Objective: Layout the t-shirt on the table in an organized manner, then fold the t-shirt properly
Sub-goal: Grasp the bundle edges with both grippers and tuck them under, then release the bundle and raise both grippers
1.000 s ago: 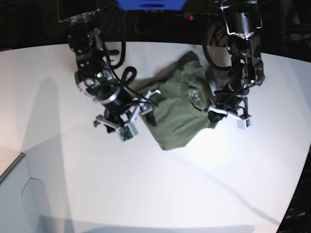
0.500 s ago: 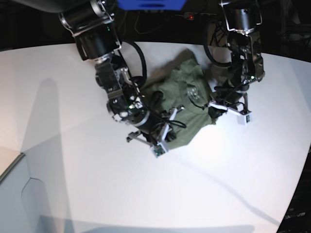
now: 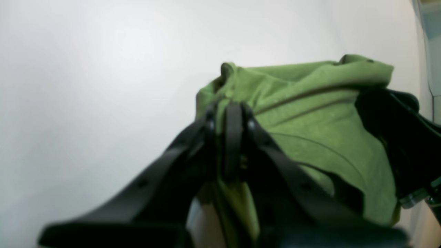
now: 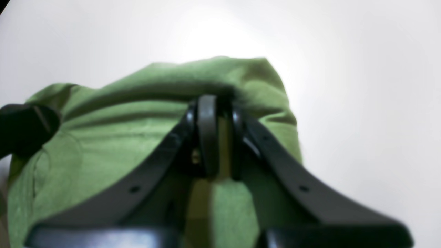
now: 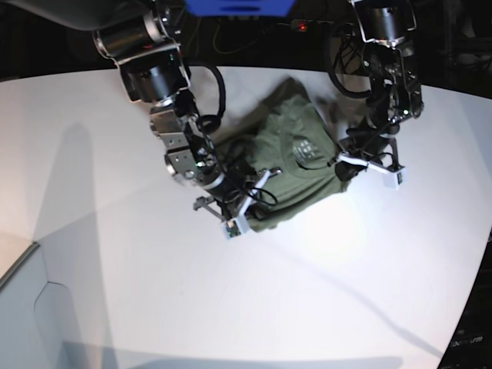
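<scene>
In the left wrist view, the left end effector (image 3: 229, 137) had its black fingers (image 3: 234, 144) drawn together on a fold of the olive-green t-shirt (image 3: 310, 113), with green cloth showing between and below them; the rest of the shirt rose in a wrinkled mound behind the fingers on the white table (image 3: 86, 86), and a dark part of the other arm crossed the right edge of the view. In the right wrist view, the right end effector (image 4: 213, 137) was likewise pinched narrow on the t-shirt (image 4: 103, 131), its fingers (image 4: 206, 134) gripping a raised ridge of fabric, while the shirt spread to the left and below and the bare table (image 4: 361, 86) lay to the right. In the base view, the t-shirt (image 5: 296, 165) sat bunched and rumpled on the far middle part of the table (image 5: 115, 254), with small pale print visible near its centre. The right end effector (image 5: 247, 201) held the shirt's near-left edge, and the left end effector (image 5: 347, 164) held its right edge, so the garment lay between the two arms. A grey panel (image 5: 23, 307) met the table at the near-left corner.
</scene>
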Motion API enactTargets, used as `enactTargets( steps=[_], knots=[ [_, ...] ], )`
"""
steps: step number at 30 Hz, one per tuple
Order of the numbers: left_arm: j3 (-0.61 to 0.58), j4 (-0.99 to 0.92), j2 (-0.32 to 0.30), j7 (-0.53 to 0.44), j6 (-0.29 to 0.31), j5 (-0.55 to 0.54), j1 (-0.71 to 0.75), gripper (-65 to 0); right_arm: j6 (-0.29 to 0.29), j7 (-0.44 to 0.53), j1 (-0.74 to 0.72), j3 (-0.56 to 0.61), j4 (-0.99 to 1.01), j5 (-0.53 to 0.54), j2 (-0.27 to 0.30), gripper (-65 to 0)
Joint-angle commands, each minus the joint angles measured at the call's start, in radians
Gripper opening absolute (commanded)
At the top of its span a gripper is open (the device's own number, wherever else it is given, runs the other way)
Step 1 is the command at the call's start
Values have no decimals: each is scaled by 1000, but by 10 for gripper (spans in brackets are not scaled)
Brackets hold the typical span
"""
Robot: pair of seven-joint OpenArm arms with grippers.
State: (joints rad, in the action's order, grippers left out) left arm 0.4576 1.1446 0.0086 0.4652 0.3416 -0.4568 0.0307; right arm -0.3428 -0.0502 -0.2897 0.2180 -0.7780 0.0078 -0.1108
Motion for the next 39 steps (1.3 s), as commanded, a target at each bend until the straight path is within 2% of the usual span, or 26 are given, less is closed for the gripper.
enactTargets(
  steps=[1,4,6,11,15,22,28,30,36,39],
  knots=[
    [8,18,-9,0,-17,14,-2,-649,11,-9,-13,-2,-7,-12,7,-598],
    [8,18,-9,4,-17,14,-2,-633,11,-9,-15,-4,-8,-12,7,-598],
    [8,24,-9,4,-17,14,-4,-585,11,-9,-15,-4,-10,-12,7,-598],
    [11,105,-3,4,-17,14,4,-407,11,-9,-12,-4,-11,-12,7,-598],
    [8,229,8,4,-17,13,36,-340,11,-7,-7,-6,-56,-10,7,-598],
    [5,375,54,4,-19,13,139,-334,11,-17,102,-6,-372,-10,16,-598],
    [2,372,87,4,-17,13,237,-333,11,-17,226,-7,-581,-10,81,-590],
    [2,354,100,4,-17,13,245,-333,11,-17,258,-15,-617,-10,99,-562],
    [-32,234,107,5,-17,13,206,-333,11,-17,332,-113,-671,-10,99,-458],
    [-61,199,107,4,-17,13,196,-333,11,-17,353,-142,-671,-10,101,-433]
  ],
)
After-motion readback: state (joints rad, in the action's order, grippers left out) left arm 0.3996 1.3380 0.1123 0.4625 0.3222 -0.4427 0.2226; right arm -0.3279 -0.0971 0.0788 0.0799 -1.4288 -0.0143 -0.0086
